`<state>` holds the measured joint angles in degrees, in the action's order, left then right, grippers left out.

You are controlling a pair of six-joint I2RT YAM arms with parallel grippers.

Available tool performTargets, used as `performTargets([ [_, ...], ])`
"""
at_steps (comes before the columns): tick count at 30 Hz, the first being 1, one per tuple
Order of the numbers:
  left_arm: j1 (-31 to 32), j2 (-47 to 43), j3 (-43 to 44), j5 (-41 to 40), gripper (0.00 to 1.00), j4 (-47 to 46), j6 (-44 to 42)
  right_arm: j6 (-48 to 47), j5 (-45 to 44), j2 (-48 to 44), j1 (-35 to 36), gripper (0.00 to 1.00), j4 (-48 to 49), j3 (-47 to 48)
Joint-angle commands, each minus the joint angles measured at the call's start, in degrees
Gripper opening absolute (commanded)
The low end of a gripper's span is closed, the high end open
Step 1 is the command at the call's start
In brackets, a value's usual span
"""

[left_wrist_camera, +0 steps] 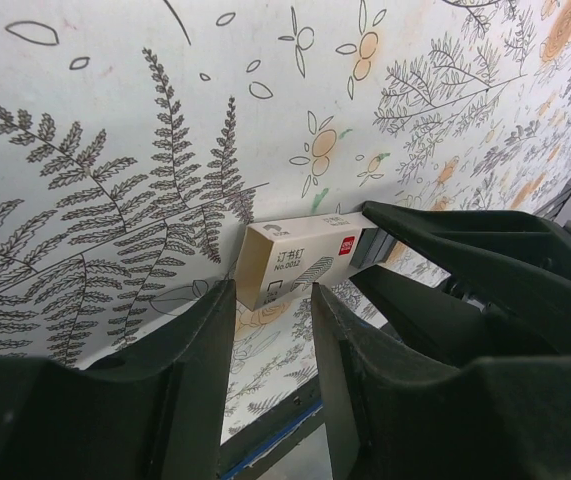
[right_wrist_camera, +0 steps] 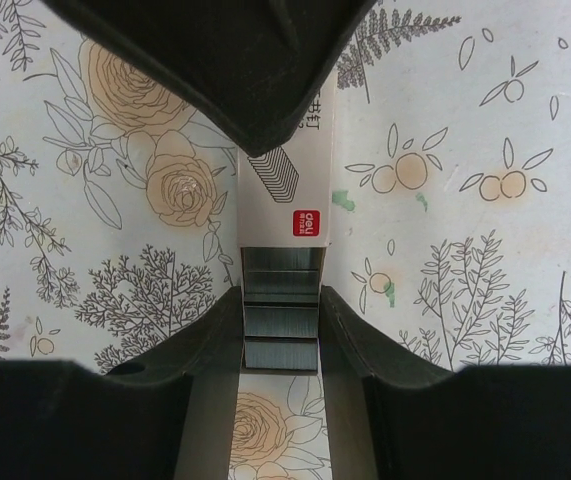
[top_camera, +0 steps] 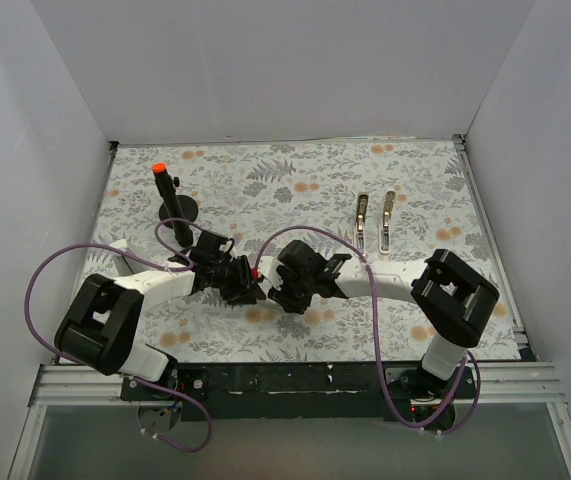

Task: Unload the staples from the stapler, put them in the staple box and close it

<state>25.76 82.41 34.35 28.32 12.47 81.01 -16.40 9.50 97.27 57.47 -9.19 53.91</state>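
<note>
Two separate narrow silvery things lie side by side at the back right, away from both grippers. A small white-beige staple box (left_wrist_camera: 295,255) with a red logo lies on the floral mat between the two grippers. My left gripper (left_wrist_camera: 270,295) pinches its closed end at the fingertips. My right gripper (right_wrist_camera: 281,300) is shut on the box's pulled-out tray, where grey strips of staples (right_wrist_camera: 281,322) lie stacked. In the top view, the left gripper (top_camera: 245,285) and the right gripper (top_camera: 273,288) meet at the mat's centre and hide the box.
A black stand holding an orange-tipped pen (top_camera: 165,195) is at the back left. White walls (top_camera: 285,70) enclose the mat on three sides. The right gripper's fingers (left_wrist_camera: 445,250) fill the right of the left wrist view.
</note>
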Motion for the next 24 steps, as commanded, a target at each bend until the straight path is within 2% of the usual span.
performTargets([
  [1, -0.1, -1.4, -0.2, 2.0, 0.35, -1.3, 1.2, 1.4, -2.0, 3.4, 0.4, 0.39, -3.3, 2.0],
  [13, 0.0, -2.3, -0.9, 2.1, 0.35, -2.5, 1.5, 1.0, -2.0, 3.3, 1.1, 0.39, -2.9, 1.5],
  [16, -0.1, -2.6, -1.2, 1.1, 0.35, -1.7, 1.6, 0.7, -1.8, 2.5, 1.1, 0.42, -2.8, 1.5],
  [20, -0.1, -4.2, -1.3, -1.9, 0.39, 1.2, 1.6, 0.8, -3.6, -1.1, 0.9, 0.53, -2.8, 2.1],
  [24, -0.1, -4.9, -0.4, -3.4, 0.43, 3.3, 1.4, 1.6, -3.3, -4.4, -0.2, 0.57, -2.9, 2.3],
])
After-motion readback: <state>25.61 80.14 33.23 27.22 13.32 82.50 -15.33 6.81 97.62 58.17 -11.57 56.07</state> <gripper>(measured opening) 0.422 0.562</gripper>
